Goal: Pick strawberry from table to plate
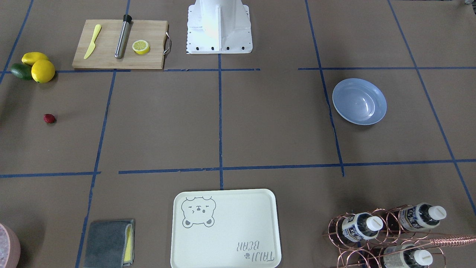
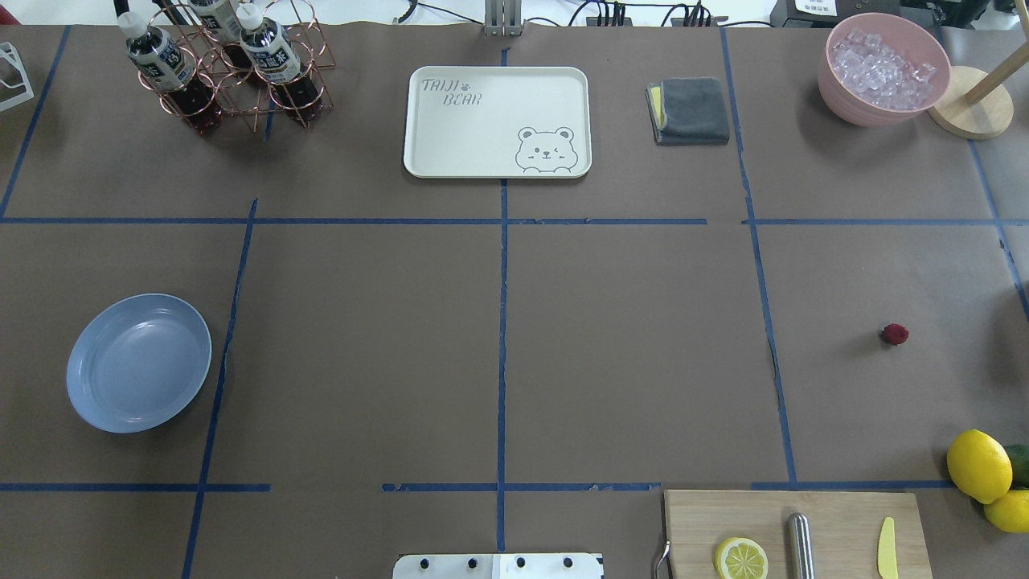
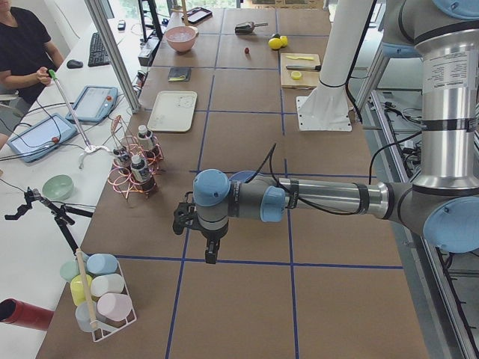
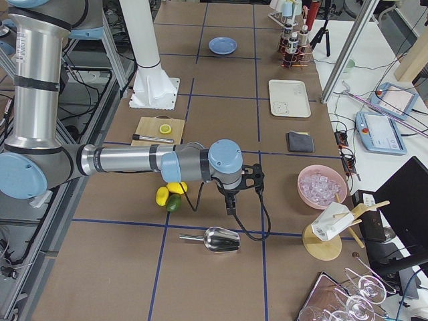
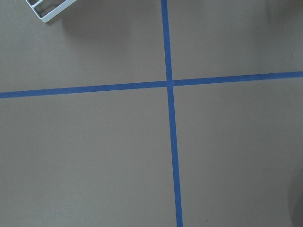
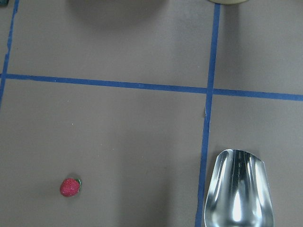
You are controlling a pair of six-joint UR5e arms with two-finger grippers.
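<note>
The strawberry is small and dark red, and it lies alone on the brown table on the robot's right side; it also shows as the strawberry and the strawberry. The light blue plate sits empty on the robot's left side, also seen as the plate. My right gripper hangs fingers down above the table between the lemons and the ice bowl. My left gripper hangs fingers down near the plate's end of the table. Each gripper shows only in a side view, so I cannot tell whether it is open or shut.
A wooden board holds a lemon slice, a metal rod and a yellow knife. Lemons and an avocado lie beside it. A metal scoop, a pink ice bowl, a grey cloth, a bear tray and a bottle rack stand around. A person sits at a side desk.
</note>
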